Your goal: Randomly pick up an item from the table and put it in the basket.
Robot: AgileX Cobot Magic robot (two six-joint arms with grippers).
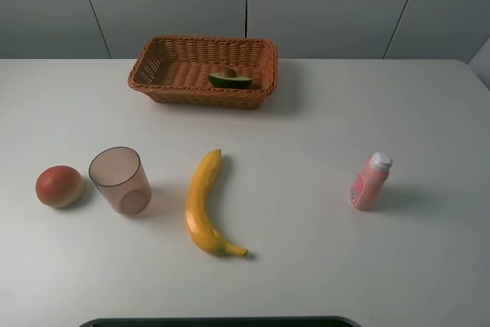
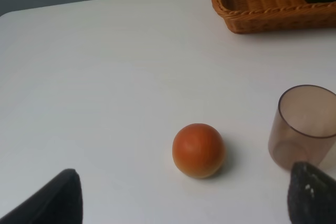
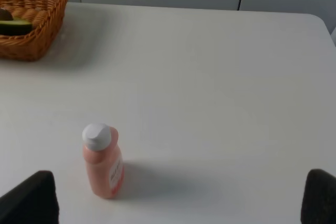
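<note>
1. Left gripper (image 2: 181, 198): only the two dark fingertips (image 2: 58, 200) show at the frame's lower corners in the left wrist view, spread wide, nothing between them.
2. Right gripper (image 3: 181, 200): same picture in the right wrist view, both tips far apart, nothing held.
3. Near row on the table (image 1: 306, 212), seen from the high camera, left to right: round red-orange fruit (image 1: 59, 186), translucent brownish cup (image 1: 120, 180) upright just beside it, yellow banana (image 1: 205, 204) lying lengthwise, pink bottle (image 1: 370, 181) with white cap standing well apart to the right.
4. Far side: wicker basket (image 1: 164, 63) against the back edge of the table.
5. Halved avocado (image 1: 229, 79) lies inside the basket, right of centre, near its front wall, pit visible.
</note>
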